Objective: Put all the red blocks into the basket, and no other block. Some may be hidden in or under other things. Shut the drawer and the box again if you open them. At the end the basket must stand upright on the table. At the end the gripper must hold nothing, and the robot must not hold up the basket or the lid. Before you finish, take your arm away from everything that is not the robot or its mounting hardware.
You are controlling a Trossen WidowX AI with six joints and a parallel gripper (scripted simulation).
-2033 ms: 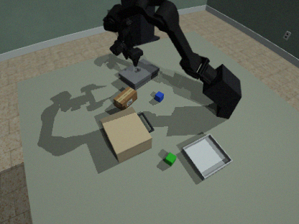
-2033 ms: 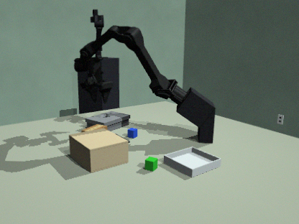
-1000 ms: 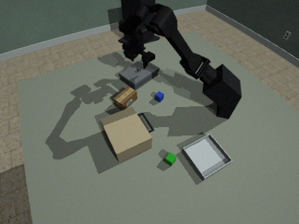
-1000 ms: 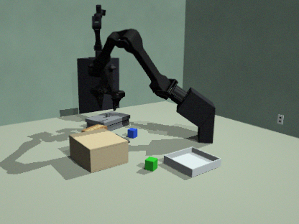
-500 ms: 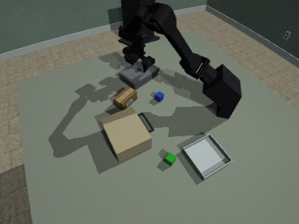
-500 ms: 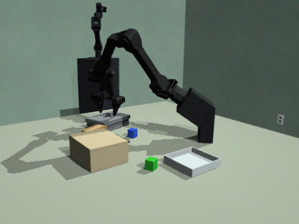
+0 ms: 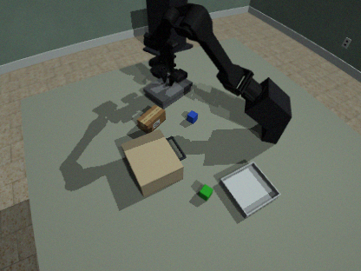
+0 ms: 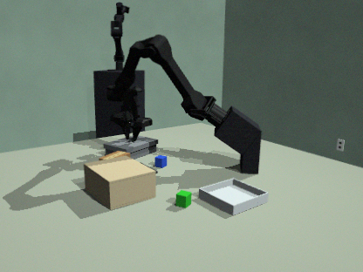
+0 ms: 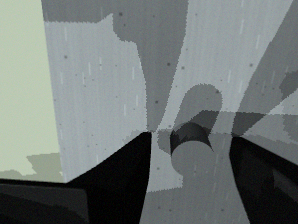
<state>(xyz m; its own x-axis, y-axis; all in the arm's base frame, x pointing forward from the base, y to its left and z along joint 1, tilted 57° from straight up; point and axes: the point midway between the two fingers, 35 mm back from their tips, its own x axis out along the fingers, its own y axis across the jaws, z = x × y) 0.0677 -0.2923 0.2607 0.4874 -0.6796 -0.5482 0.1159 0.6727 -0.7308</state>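
The black arm (image 7: 217, 52) (image 8: 176, 74) reaches over the pale green bench (image 7: 130, 239) (image 8: 131, 240) (image 9: 22, 75), its fingers (image 7: 168, 82) (image 8: 131, 139) pointing down at the flat grey lid (image 7: 179, 89) (image 8: 142, 141) (image 9: 95, 100) of a low grey box (image 7: 173, 101) (image 8: 140, 153). The fingers stand partly open, one on either side of the lid's round grey knob (image 9: 192, 156), with a gap on each side; they grip nothing. A brown cardboard carton (image 7: 151, 118) (image 8: 115, 156) lies between this box and a tan, box-shaped drawer unit (image 7: 154, 162) (image 8: 131, 185) with a dark handle (image 7: 179, 147). A blue cube (image 7: 192, 116) (image 8: 160, 161) sits near the carton; a green cube (image 7: 206, 192) (image 8: 183, 199) sits near the shallow, light-grey square basket (image 7: 263, 205) (image 8: 215, 201), which stands upright on the bench. Where the red blocks lie cannot be told.

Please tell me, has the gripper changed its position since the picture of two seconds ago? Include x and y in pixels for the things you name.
Yes. In the exterior view, the gripper (image 7: 169, 83) (image 8: 132, 139) (image 9: 190, 143) is now lower, with its fingertips down at the grey box's lid (image 7: 177, 92) (image 8: 146, 142) (image 9: 95, 100).
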